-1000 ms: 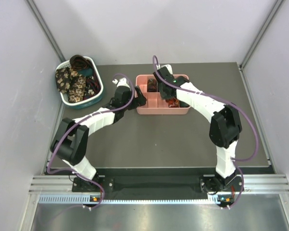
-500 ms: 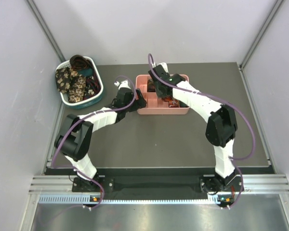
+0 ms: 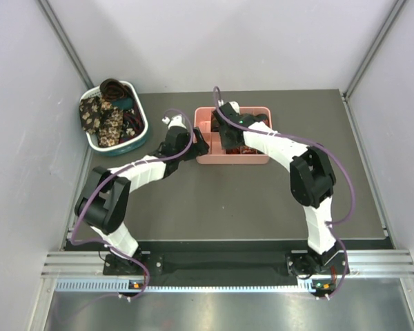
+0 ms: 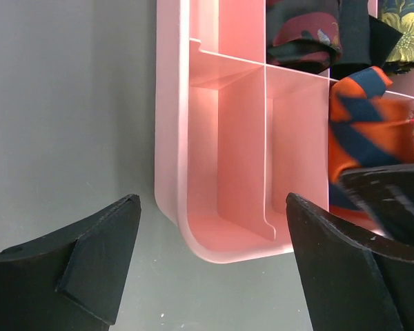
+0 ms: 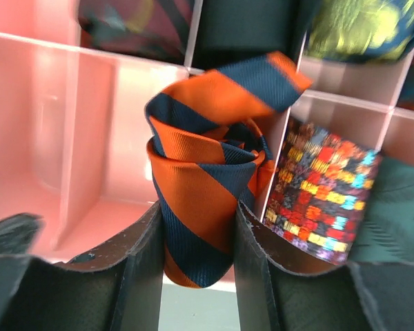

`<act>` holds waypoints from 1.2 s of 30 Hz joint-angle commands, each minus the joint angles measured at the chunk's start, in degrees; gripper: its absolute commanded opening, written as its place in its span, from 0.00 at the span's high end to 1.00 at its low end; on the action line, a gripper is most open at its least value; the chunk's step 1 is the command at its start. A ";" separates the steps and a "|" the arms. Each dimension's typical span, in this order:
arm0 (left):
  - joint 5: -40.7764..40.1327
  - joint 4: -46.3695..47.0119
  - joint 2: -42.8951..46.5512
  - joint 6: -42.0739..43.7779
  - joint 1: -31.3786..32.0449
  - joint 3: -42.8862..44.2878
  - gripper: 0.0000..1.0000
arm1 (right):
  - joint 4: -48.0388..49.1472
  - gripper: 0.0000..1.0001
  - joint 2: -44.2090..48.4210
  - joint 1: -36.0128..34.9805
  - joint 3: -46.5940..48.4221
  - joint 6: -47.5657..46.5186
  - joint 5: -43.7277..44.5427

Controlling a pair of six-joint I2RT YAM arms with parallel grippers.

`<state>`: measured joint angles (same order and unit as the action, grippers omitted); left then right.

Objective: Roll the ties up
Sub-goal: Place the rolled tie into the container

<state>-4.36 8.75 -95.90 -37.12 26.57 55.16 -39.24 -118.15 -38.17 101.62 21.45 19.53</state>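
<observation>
Orange-and-navy striped tie [image 5: 207,186], already coiled, is pinched between the right gripper's [image 5: 199,231] fingers low over the pink compartment tray [image 5: 90,145], just left of a multicoloured coil [image 5: 324,200]. The step looks like stowing. The next move calls for seating the roll squarely in a free cell before letting go. The left gripper [image 4: 212,201] hovers spread wide at the tray's end, holding nothing.

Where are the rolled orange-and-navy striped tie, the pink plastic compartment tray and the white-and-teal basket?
rolled orange-and-navy striped tie [image 5: 193,196]: right wrist view, front of the coil.
pink plastic compartment tray [image 4: 172,103]: left wrist view, outer side wall.
white-and-teal basket [image 3: 142,116]: top external view, right rim.
</observation>
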 commanded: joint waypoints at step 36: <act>-1.18 0.21 6.51 3.81 -0.11 0.57 0.10 | 5.58 0.40 5.21 6.27 -6.61 2.98 -7.75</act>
<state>-4.54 8.51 -91.90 -34.65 26.57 53.89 -32.86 -115.57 -32.12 92.42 25.19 9.76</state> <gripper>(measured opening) 0.897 0.582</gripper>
